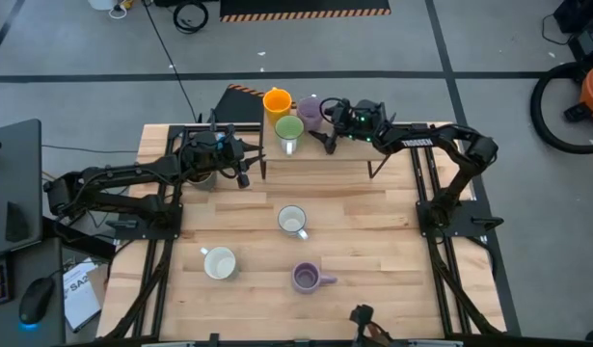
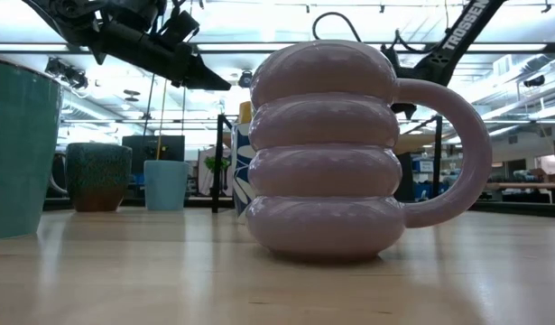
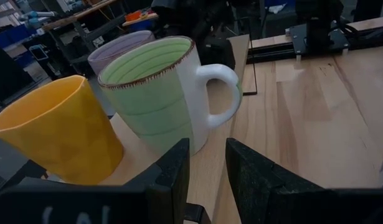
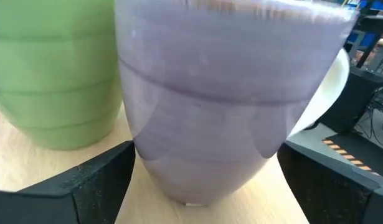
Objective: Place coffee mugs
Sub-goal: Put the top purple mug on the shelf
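Observation:
At the table's far edge, an orange mug (image 1: pixel 277 100), a green mug (image 1: pixel 289 130) and a pale purple mug (image 1: pixel 309 107) stand upright close together. My right gripper (image 1: pixel 327 116) is open at the purple mug (image 4: pixel 203 106), one finger on each side of its lower wall. My left gripper (image 1: pixel 254 173) is open, with nothing in the gap between its fingers (image 3: pixel 208 168). It points at the green mug (image 3: pixel 157 93) from a little way off, with the orange mug (image 3: pixel 54 130) beside that. Two white mugs (image 1: pixel 293 221) (image 1: pixel 220 262) and a ribbed purple mug (image 1: pixel 307 278) stand nearer. My right gripper comes at the pale purple mug nearly level from the table's right, its fingers (image 4: pixel 85 180) wide apart beside the mug's lower wall (image 4: pixel 147 149). I cannot tell whether they touch it. The mug stands upright on a raised wooden shelf.
A black mat with orange stripes (image 1: pixel 240 101) lies on the floor beyond the table. In the low view the ribbed purple mug (image 2: pixel 327 153) fills the front, with a teal mug (image 2: pixel 20 149), a dark mug (image 2: pixel 98 176) and a blue mug (image 2: pixel 164 185) to its left.

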Robot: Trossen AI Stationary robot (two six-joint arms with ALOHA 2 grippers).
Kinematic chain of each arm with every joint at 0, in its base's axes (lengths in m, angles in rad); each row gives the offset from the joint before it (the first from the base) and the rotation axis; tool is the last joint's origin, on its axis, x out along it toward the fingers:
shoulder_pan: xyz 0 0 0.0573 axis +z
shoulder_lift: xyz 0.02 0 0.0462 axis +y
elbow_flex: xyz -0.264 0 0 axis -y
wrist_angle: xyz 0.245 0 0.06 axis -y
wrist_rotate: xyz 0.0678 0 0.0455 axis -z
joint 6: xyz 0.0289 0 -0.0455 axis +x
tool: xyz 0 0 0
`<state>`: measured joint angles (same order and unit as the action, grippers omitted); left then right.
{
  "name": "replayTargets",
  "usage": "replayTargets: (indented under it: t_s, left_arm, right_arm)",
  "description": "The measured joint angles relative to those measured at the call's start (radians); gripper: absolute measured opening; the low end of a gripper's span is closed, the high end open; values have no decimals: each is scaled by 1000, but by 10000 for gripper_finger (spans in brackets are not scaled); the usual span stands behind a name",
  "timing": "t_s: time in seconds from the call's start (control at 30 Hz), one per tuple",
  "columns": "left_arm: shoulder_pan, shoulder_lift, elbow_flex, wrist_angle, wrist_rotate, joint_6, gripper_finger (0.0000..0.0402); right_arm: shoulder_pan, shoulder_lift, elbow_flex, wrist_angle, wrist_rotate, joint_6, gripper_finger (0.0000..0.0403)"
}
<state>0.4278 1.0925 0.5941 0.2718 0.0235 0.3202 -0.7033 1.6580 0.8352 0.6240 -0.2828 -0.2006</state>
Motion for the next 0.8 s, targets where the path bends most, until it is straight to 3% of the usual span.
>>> replayTargets:
  t_s: [0.33, 0.8]
  left_arm:
    - [0, 0, 0, 0, 0, -2, 110]
    - [0, 0, 0, 0, 0, -1, 110]
  right_arm:
    - [-3, -44, 0, -109, 33, -17, 399]
    - [-21, -43, 0, -86, 54, -31, 398]
